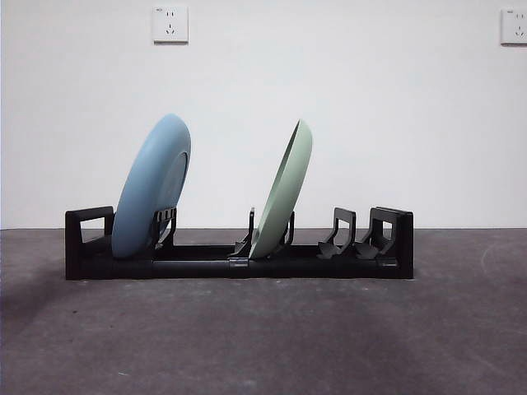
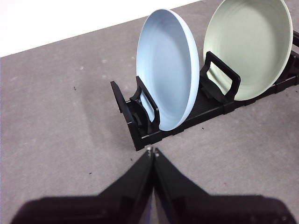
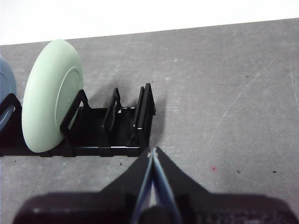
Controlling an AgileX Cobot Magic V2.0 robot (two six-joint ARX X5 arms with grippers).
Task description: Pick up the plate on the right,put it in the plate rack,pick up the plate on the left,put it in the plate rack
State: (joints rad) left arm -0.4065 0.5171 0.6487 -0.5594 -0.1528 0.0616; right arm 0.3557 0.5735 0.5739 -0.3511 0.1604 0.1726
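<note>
Biggest thing you've got is the grey table, running flat back to a white wall that has two sockets on it, one upper left and one at the far right edge of the front view.

On the table sits the plate rack, long, low and black, lying side-on to the front camera with a blocky looped end on each side. Both plates are already in it, standing on edge and leaning toward the right in the front view.

The blue plate is in the slot next to the rack's left end, its lower rim down between the prongs. The green plate is around the middle of the rack, same lean, well apart from the blue one. The prong pairs to the right of the green plate hold nothing.

Now your grippers. The left gripper has its jaws pressed together, tips meeting, gripping nothing. It hangs over bare table just off the rack's end nearest the blue plate, with the green plate further along. The right gripper is the same deal: jaws together, nothing between them, sitting just off the opposite end of the rack, green plate nearest it.

Neither arm shows in the front view.
</note>
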